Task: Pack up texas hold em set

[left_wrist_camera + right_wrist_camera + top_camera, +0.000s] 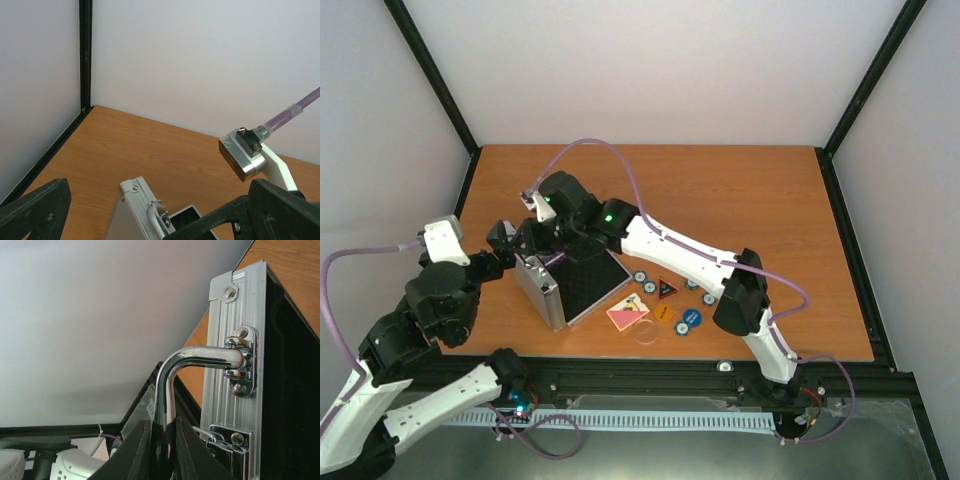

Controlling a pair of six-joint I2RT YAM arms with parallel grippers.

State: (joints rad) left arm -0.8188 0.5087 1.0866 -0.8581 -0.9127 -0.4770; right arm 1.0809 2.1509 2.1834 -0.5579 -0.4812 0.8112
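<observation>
Chrome handle (172,371) of the silver case (542,290) is pinched by the right hand (164,435); the left hand (157,212), spread wide, is held just beside the case. Black foam lining (592,278) is seen inside it. Chips (640,278), a triangle (666,289) and a pink deck (627,315) are laid near it on the wooden surface (740,200), with white walls (650,70) around.

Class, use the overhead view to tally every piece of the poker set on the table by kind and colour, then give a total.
silver case: 1
small blue-white chips: 5
orange disc: 1
blue disc: 1
clear disc: 1
red-black triangle: 1
pink card deck: 1
Total: 11
</observation>
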